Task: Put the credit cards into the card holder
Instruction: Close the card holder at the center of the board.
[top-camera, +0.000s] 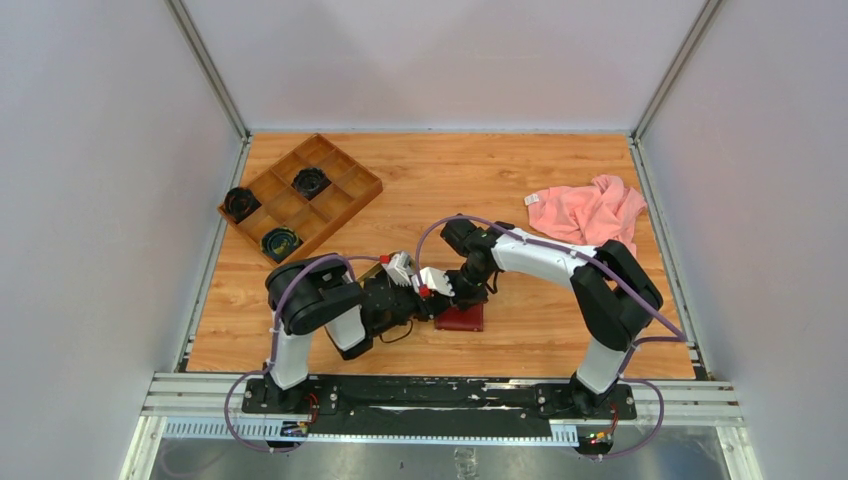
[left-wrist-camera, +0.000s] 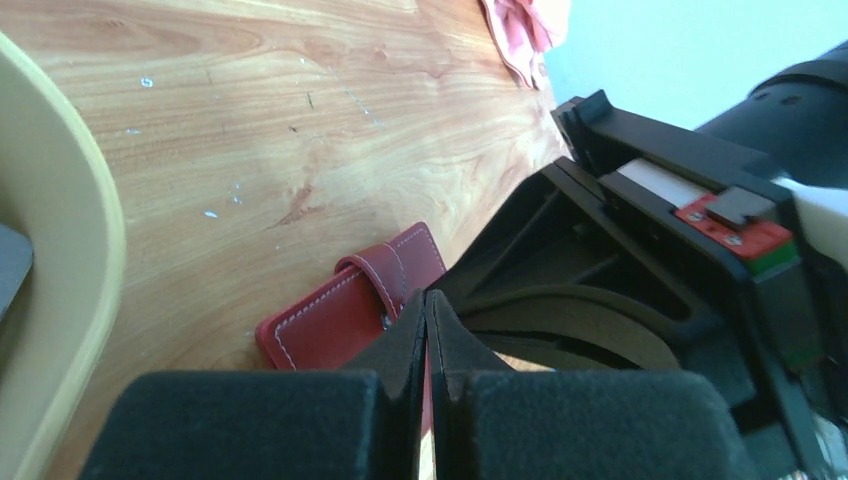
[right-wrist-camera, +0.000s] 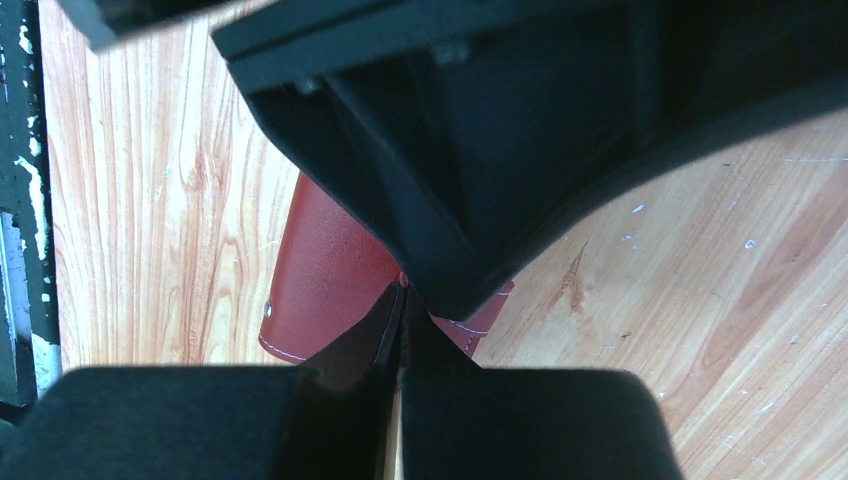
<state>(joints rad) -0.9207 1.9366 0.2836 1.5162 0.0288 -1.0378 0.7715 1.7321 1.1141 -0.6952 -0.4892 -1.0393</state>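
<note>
Two arms fold inward from their bases and meet low over the card holder (top-camera: 462, 319). It lies closed on the tabletop (top-camera: 450, 180) near the front edge, and from above the two wrists cover most of it. The left end effector (left-wrist-camera: 427, 305) is closed, its tips pressed together at the holder's snap tab. The right end effector (right-wrist-camera: 402, 300) is also closed, its tips at the holder's stitched edge. Whether either one pinches a flap cannot be told. A tan tray (left-wrist-camera: 70, 250) is cut off at the left of the left wrist view, and the grey flat corner (left-wrist-camera: 12, 262) inside it is too cropped to identify. A small white tag on the pink cloth (top-camera: 588, 212) is too small to read. A compartmented wooden box (top-camera: 300, 197) sits at the far left and holds three dark round items.
</note>
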